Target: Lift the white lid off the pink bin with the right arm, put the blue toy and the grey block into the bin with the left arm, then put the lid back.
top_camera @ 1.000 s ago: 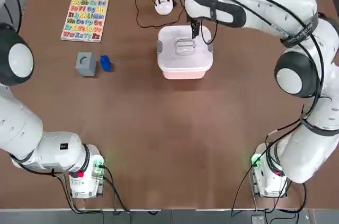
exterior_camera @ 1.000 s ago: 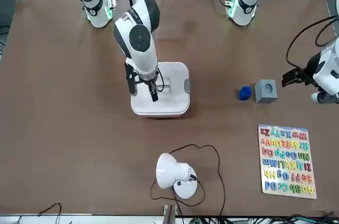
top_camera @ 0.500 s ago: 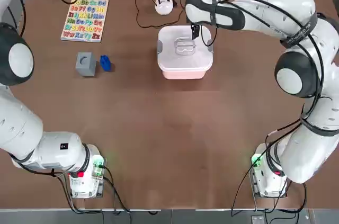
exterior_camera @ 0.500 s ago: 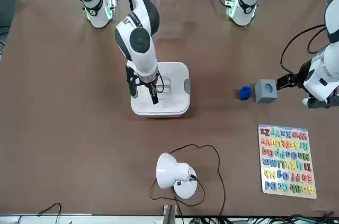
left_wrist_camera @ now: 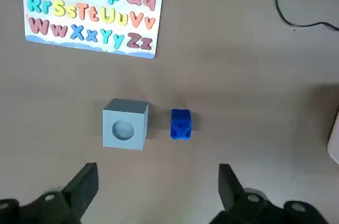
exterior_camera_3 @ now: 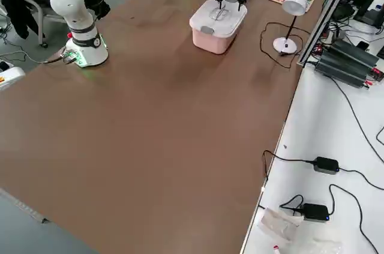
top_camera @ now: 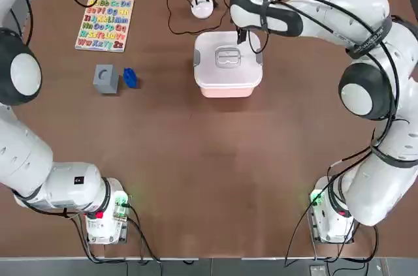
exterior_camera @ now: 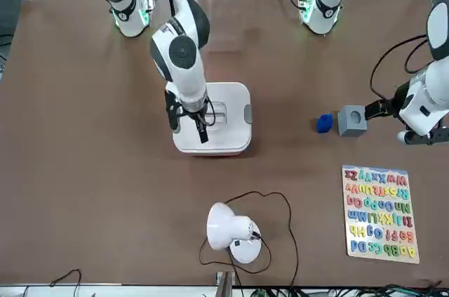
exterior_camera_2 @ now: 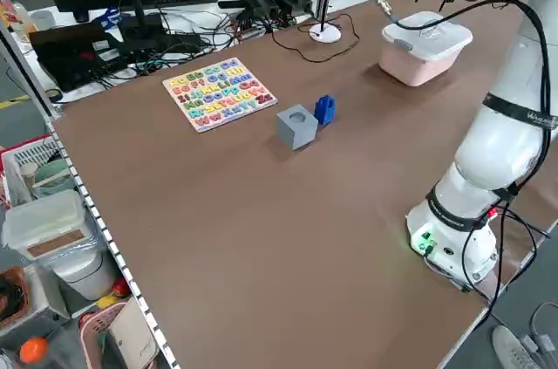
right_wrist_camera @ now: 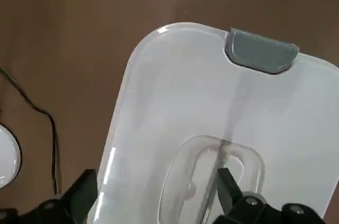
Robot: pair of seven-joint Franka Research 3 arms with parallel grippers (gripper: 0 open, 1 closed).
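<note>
Across the brown tabletop, two white jointed arms. Right arm bent over from its base, dark two-finger right gripper pointing down above the rounded-square white plastic lid, fingers spread wide on either side of the recessed clear handle, not touching it. Lid seated on the pale pink rounded-square plastic bin near mid-table. Left arm raised beyond the far left side, left gripper fingers spread wide, hovering above the small grey cube with a round dimple and the small bright blue oblong toy, just beside each other. Nearby, flat colourful alphabet puzzle board, letters "Nn Oo Pp Qq", "Rr Ss Tt Uu Vv", "Ww Xx Yy Zz" readable.
</note>
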